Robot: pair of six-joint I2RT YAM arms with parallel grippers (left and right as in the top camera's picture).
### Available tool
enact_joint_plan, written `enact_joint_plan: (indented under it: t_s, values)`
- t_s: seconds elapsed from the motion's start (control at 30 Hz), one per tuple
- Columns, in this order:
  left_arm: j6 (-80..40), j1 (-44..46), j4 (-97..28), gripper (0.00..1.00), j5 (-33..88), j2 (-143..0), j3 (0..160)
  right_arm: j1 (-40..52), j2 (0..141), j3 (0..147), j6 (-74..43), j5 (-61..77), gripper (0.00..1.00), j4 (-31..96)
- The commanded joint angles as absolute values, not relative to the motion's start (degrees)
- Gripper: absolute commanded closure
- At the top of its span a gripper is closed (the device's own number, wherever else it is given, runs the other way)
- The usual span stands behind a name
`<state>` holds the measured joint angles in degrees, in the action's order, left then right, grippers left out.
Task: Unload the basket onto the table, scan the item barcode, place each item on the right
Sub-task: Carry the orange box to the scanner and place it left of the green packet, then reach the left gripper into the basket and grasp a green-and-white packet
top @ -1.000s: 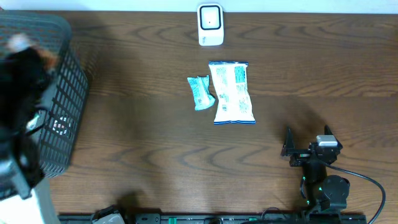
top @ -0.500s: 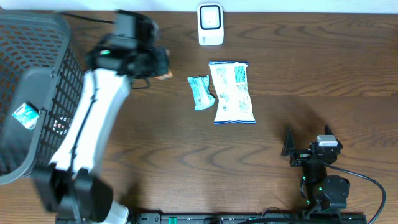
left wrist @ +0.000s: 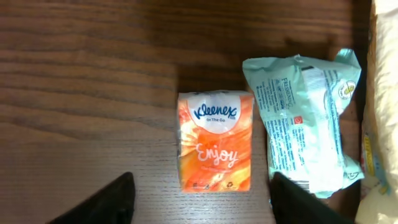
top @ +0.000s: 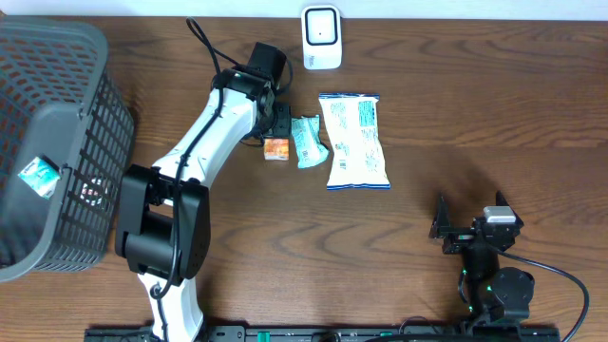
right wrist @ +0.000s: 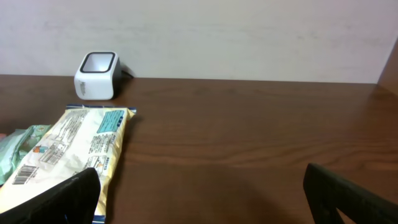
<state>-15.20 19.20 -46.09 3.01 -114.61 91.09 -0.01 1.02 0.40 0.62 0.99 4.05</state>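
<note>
Orange tissue pack (left wrist: 214,140) now lies on table (left wrist: 81,93), just left of teal packet (left wrist: 305,118); half a second ago I carried it. Left pincer (left wrist: 202,186) released, straddling it. Right pincer (right wrist: 200,171) wide, unmoved.

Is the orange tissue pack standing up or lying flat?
Lying flat: the tissue pack shows its Kleenex front facing up on the table.

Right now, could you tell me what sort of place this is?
Likely a mock checkout bench: a barcode scanner, a shopping basket and a snack packet on a wooden table.
</note>
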Motion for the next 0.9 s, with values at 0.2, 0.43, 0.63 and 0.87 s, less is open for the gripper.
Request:
enact_joint_plan:
  t_s: [0.2,0.43,0.63,0.87]
  values:
    - [-15.2,14.9,-46.2,0.24,1.9,-102.6,95.5,0.4,0.9,0.3,0.0,0.6,0.01,4.3]
    - [-15.3,2.0,-45.5,0.23,-7.0,-86.4,96.3,0.4,0.9,0.3,0.0,0.6,0.01,4.3]
    - [-15.3,-15.0,-44.6,0.23,-14.9,-79.4,96.2,0.4,0.9,0.3,0.0,0.6,0.01,4.3]
    - [-19.2,-30.6,-46.0,0.23,-14.9,-83.2,95.6,0.4,0.9,0.3,0.0,0.6,0.01,4.3]
